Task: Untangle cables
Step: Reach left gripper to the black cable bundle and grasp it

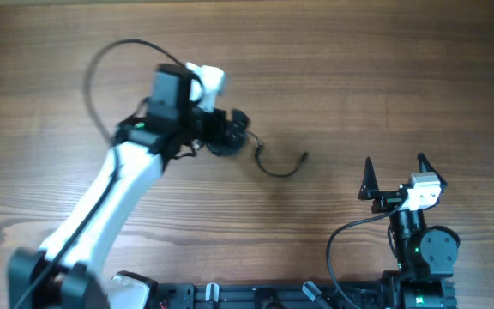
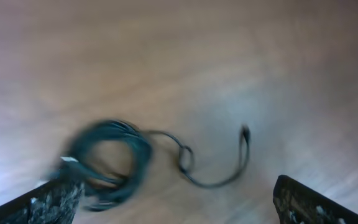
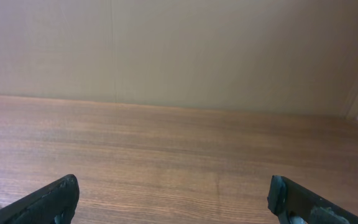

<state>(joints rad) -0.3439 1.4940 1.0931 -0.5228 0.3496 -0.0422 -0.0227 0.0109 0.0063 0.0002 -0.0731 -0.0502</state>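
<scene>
Wood-grain table (image 1: 358,69), plain beige wall (image 3: 229,50) behind

Matt wood-grain table (image 1: 358,77), thin black rubbery-looking cables (image 2: 114,158), white and black plastic-looking arm shells.

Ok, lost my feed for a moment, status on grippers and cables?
Left gripper open, over the cable coil. Right gripper open, empty, off to the side. One loose strand trails from the coil, plug end free. Nothing in the way.
</scene>
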